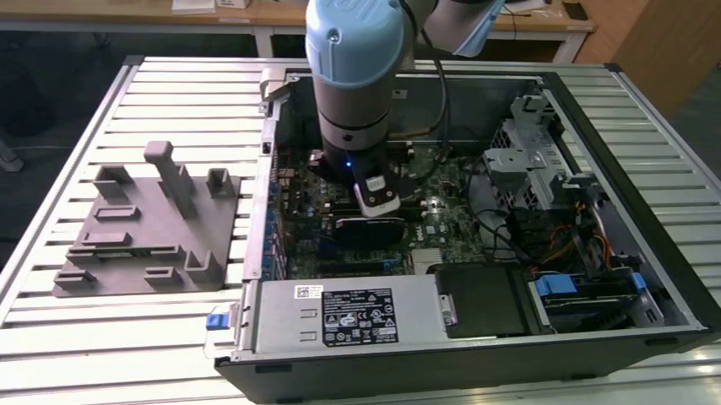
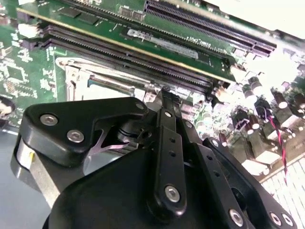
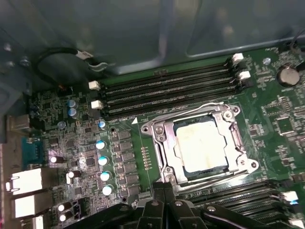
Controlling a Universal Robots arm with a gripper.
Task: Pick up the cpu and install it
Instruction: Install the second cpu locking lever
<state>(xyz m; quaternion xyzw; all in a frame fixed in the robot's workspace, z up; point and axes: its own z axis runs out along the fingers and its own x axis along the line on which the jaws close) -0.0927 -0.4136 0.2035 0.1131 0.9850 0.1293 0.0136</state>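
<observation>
The cpu [image 3: 200, 144], a pale square chip, lies flat in the metal-framed socket [image 3: 159, 138] on the green motherboard. In the second wrist view a pale strip of the cpu [image 2: 107, 89] shows just beyond the fingertips. My gripper [image 3: 164, 188] hovers at the socket's edge, its two black fingers pressed together with nothing between them. They are apart from the chip. In the exterior view the arm [image 1: 355, 76] reaches straight down into the open computer case [image 1: 631, 253], and its wrist hides the socket.
Memory slots [image 3: 167, 90] run along both sides of the socket. A black finned module [image 1: 366, 229] lies under the wrist. Power supply [image 1: 349, 316], drive cage [image 1: 529, 160] and cables [image 1: 563, 245] crowd the case. A grey fixture [image 1: 147, 224] sits on the slatted table at the exterior view's left.
</observation>
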